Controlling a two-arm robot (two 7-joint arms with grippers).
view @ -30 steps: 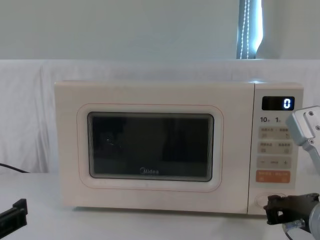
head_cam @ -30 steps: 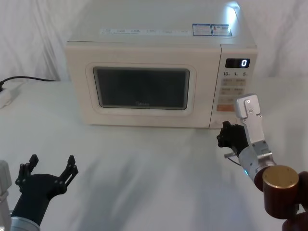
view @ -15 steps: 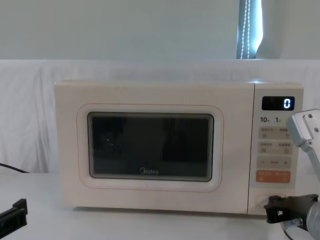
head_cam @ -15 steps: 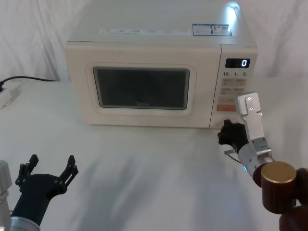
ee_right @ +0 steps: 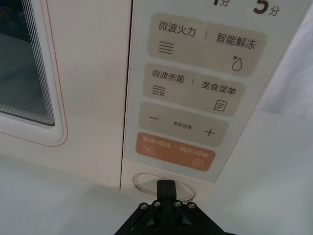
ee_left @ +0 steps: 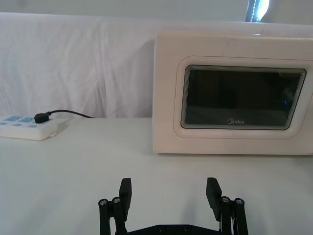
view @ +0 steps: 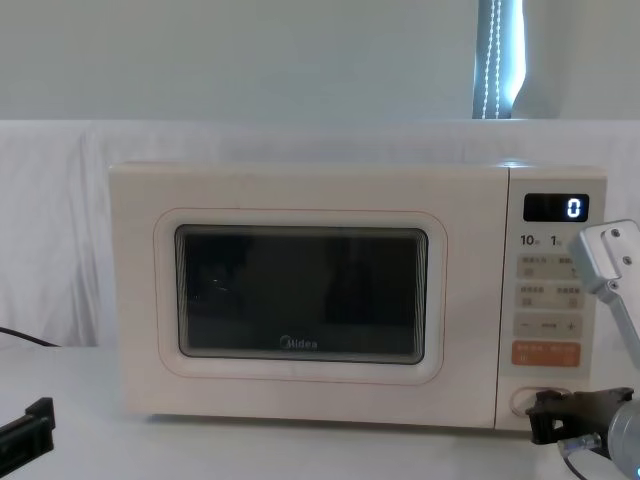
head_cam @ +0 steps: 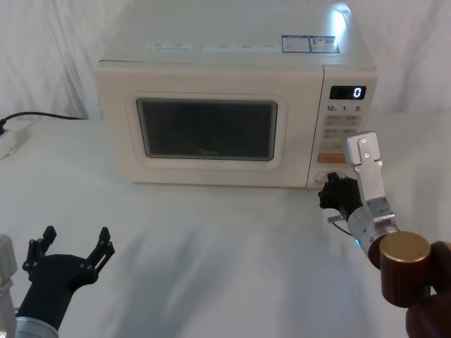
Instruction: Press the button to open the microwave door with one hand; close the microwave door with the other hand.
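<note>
One blocky right gripper (ee_right: 166,188) at pill-shaped button (ee_right: 146,181)

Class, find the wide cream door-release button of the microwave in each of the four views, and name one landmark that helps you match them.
Head view: button at the panel's bottom, by the right gripper.
Chest view: lower right.
Right wrist view: bottom centre, behind the fingertip.
Left wrist view: not in it.
Landmark: the orange key directly above the button.

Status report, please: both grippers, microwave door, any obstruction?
Right gripper shut, tip at the button. Left gripper open, parked low. Microwave door closed. Nothing obstructing.
</note>
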